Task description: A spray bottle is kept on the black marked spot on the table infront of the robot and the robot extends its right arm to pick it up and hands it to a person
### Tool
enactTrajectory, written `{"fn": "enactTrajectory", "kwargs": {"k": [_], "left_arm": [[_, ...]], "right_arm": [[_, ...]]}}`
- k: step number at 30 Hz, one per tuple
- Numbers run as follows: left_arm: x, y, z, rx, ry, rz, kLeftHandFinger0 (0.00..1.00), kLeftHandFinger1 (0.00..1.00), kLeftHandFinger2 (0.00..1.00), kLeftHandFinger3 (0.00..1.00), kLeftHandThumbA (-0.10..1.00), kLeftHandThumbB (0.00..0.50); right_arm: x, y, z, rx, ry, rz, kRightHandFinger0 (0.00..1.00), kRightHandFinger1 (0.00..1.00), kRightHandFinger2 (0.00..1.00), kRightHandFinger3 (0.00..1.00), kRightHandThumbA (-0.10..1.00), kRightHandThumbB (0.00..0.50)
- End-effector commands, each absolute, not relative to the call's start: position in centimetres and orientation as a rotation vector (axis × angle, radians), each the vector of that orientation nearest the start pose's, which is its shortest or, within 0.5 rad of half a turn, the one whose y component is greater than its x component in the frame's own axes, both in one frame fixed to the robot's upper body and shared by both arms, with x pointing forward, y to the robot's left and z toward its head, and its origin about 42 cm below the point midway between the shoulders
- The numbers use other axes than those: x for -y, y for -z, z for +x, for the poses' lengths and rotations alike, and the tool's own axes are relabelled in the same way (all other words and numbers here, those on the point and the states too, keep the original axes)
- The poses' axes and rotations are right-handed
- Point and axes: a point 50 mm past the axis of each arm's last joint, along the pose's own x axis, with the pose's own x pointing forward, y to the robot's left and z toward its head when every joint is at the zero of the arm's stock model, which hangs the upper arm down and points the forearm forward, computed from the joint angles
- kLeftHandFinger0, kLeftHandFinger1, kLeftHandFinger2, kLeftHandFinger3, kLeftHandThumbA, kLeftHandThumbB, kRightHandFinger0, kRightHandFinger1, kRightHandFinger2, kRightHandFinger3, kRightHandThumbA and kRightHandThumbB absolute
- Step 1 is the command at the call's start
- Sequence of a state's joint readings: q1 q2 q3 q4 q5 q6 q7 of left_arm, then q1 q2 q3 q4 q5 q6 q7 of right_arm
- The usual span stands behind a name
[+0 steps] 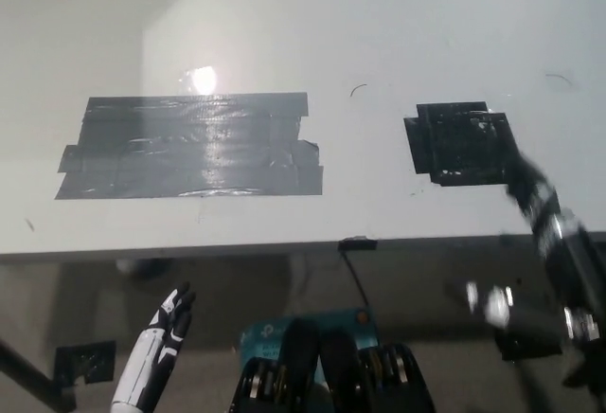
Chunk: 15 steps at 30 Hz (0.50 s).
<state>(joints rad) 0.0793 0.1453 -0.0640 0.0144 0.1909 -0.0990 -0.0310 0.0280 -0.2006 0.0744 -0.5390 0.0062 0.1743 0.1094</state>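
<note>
No spray bottle shows in the head view. The black marked spot [461,143] on the white table [379,34] lies bare. My black right hand [552,238] is a motion-blurred streak at the right, over the table's front edge just below the spot. It is open, its fingers stretched out and holding nothing. My white left hand [159,342] rests open at the lower left, below the table.
A large patch of grey tape [189,145] covers the table's left middle. The table's front edge [237,250] crosses the picture. Below it are a black cable [357,276] and a blue-green label [275,330].
</note>
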Motion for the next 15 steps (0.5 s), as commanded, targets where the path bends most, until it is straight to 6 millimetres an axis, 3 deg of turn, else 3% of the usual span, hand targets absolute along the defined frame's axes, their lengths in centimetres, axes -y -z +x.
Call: {"fn": "enactTrajectory", "kwargs": {"k": [1,3,5,8,9,15], "left_arm": [[-24.2,-7.9,25.4,0.048,0.098,0.317,1.0,1.0,1.0,1.0,1.0,0.288],[-24.2,-8.0,25.4,0.047,0.093,0.32,1.0,1.0,1.0,1.0,1.0,0.277],[-24.2,-7.8,25.0,0.041,0.093,0.32,1.0,1.0,1.0,1.0,1.0,0.276],[-24.3,-7.8,24.8,0.042,0.096,0.318,1.0,1.0,1.0,1.0,1.0,0.269],[-24.1,-7.7,24.5,0.04,0.094,0.312,1.0,1.0,1.0,1.0,1.0,0.278],[-24.3,-7.7,24.7,0.038,0.082,0.312,1.0,1.0,1.0,1.0,1.0,0.263]], "right_arm": [[22.6,-19.3,24.0,0.355,-0.229,-0.191,1.0,1.0,1.0,1.0,0.93,0.376],[22.1,-16.7,24.4,0.28,-0.224,-0.199,1.0,1.0,1.0,1.0,0.88,0.356],[21.6,-13.8,24.6,0.212,-0.213,-0.225,1.0,1.0,1.0,1.0,0.92,0.361],[21.5,-11.4,24.9,0.144,-0.212,-0.241,1.0,1.0,1.0,1.0,0.94,0.368],[21.5,-10.1,25.0,0.098,-0.218,-0.238,1.0,1.0,1.0,1.0,0.95,0.391],[21.5,-8.1,25.5,0.051,-0.234,-0.237,1.0,1.0,1.0,1.0,0.93,0.384]]}}
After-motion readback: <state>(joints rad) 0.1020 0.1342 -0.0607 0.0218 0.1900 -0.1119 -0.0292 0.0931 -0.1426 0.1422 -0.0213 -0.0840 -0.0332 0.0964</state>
